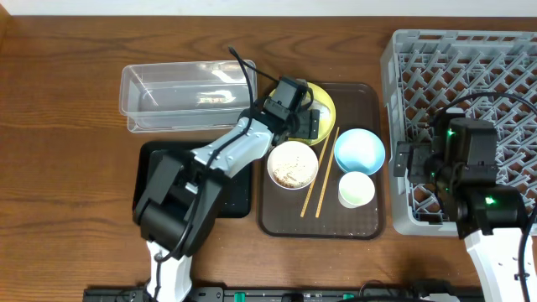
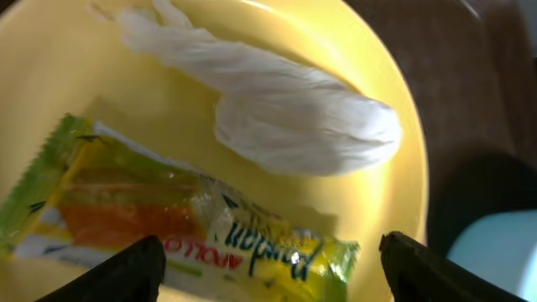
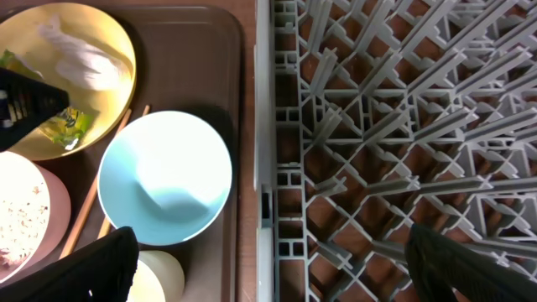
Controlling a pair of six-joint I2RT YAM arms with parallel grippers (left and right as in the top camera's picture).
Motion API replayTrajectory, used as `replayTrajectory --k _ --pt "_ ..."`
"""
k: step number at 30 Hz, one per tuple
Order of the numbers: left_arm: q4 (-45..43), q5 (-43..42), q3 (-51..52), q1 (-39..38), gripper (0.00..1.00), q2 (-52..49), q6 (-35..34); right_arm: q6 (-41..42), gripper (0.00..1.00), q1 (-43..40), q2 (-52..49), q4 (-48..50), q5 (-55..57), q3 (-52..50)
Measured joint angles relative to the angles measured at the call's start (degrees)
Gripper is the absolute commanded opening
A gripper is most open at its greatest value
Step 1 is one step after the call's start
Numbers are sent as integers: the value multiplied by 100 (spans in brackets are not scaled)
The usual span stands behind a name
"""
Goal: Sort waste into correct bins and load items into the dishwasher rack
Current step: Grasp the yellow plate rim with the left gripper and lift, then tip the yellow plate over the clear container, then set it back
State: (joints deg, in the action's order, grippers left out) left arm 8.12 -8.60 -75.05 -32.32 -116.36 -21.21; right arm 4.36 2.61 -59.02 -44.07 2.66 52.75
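My left gripper is open just above the yellow plate, its fingers on either side of the green-yellow-orange snack wrapper. A crumpled white scrap lies beside the wrapper on the plate. The white bowl holds beige food grains. The light blue bowl, the small pale cup and the chopsticks lie on the brown tray. My right gripper is open and empty over the left edge of the grey dishwasher rack.
The clear tub stands at the back left, the black tray in front of it, partly under my left arm. The brown serving tray sits between them and the rack. The light blue bowl lies left of the rack wall.
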Motion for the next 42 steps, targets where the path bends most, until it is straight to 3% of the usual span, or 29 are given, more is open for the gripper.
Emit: replayTrajectory --k 5,9,15,17,24,31,39,40,41,42 --pt "-269 0 0 0 66 -229 -28 0 99 0 -39 -17 -31 0" --pt "-278 4 0 0 40 -262 -52 0 99 0 -39 -28 -31 0" --pt "-240 2 0 0 11 -262 -94 0 99 0 -39 -31 -31 2" --pt "-186 13 0 0 6 -262 -109 0 99 0 -39 -50 -33 2" --pt "225 -2 2 20 6 -85 -90 0 99 0 -39 -76 -33 2" --pt "487 0 2 221 6 1121 -90 0 99 0 -39 -85 -33 2" --pt "813 2 -4 1156 6 2015 -92 0 99 0 -39 -72 -33 2" --pt "909 4 -4 1290 12 2013 -92 0 99 0 -39 -72 -33 2" --pt "1036 9 -4 1443 33 1998 -81 0 99 0 -39 -70 -35 2" --pt "1169 11 -4 1565 44 1982 -70 0 99 0 -39 -70 -33 2"
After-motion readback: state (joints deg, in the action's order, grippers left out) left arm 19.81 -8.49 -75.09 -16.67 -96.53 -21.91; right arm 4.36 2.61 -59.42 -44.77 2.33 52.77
